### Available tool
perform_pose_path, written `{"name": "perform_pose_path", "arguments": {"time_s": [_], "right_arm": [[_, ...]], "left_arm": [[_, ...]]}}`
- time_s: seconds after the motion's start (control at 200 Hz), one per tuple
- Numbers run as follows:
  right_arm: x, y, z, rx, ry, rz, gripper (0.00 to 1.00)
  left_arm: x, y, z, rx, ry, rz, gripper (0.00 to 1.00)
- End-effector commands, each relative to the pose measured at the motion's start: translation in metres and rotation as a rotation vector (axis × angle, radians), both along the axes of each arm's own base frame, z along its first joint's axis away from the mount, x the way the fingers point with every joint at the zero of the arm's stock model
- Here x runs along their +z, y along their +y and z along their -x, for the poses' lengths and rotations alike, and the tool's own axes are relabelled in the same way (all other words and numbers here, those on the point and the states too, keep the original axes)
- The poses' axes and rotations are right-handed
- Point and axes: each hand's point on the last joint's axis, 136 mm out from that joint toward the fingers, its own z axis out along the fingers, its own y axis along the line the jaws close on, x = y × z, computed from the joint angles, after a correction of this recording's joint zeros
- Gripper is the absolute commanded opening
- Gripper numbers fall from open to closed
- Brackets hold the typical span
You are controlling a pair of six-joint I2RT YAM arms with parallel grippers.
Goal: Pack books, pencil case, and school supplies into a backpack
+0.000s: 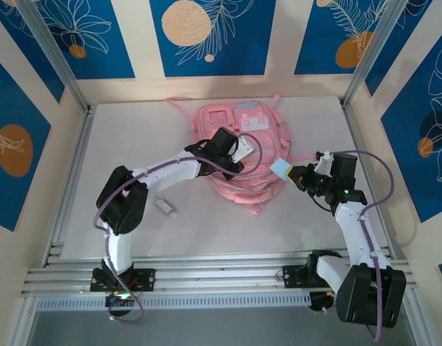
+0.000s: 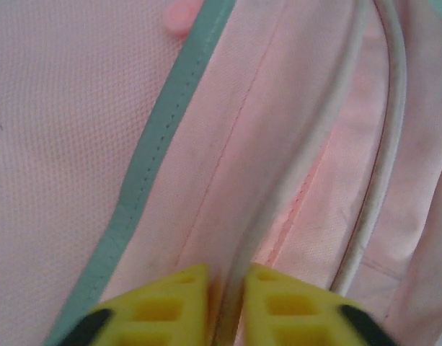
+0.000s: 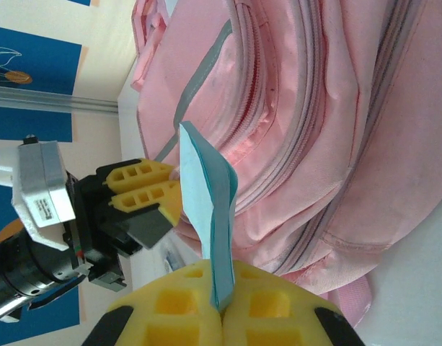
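right gripper [image 3: 221, 280] is clamped on the pad [image 3: 206, 194], which stands upright just beside the backpack [image 1: 257, 184]. left gripper [image 2: 226, 281] is closing on the backpack's fabric.

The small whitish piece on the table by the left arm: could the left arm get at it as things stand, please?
Probably not at once: the left gripper is closing on fabric of the backpack and would have to let go first. The whitish piece lies uncovered on the table near that arm.
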Motion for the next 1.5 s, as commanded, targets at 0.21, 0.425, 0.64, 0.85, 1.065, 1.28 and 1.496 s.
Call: {"name": "perform_pose_path", "arguments": {"time_s": [0.21,0.425,0.64,0.85,1.065,1.28,1.496], "right_arm": [[-0.008,0.010,0.005,0.019,0.025,-0.022,0.00],[-0.004,0.033,-0.014,0.038,0.005,-0.040,0.00],[0.000,0.056,-0.050,0.006,-0.009,-0.038,0.00],[-0.003,0.081,-0.092,-0.061,-0.026,-0.041,0.00],[-0.022,0.103,-0.128,-0.157,0.012,-0.055,0.03],[-0.028,0.112,-0.133,-0.170,0.041,-0.030,0.16],[-0.019,0.100,-0.107,-0.124,0.031,0.082,0.46]], "left_arm": [[0.041,-0.001,-0.002,0.041,0.053,0.071,0.00],[0.076,-0.010,0.002,0.065,0.132,0.211,0.00],[0.085,-0.011,-0.001,0.078,0.112,0.245,0.00],[0.104,-0.012,-0.002,0.107,0.091,0.328,0.00],[0.119,-0.006,-0.007,0.142,0.034,0.357,0.00],[0.117,0.008,-0.022,0.216,0.023,0.350,0.00],[0.111,0.027,-0.036,0.277,0.028,0.350,0.00]]}}
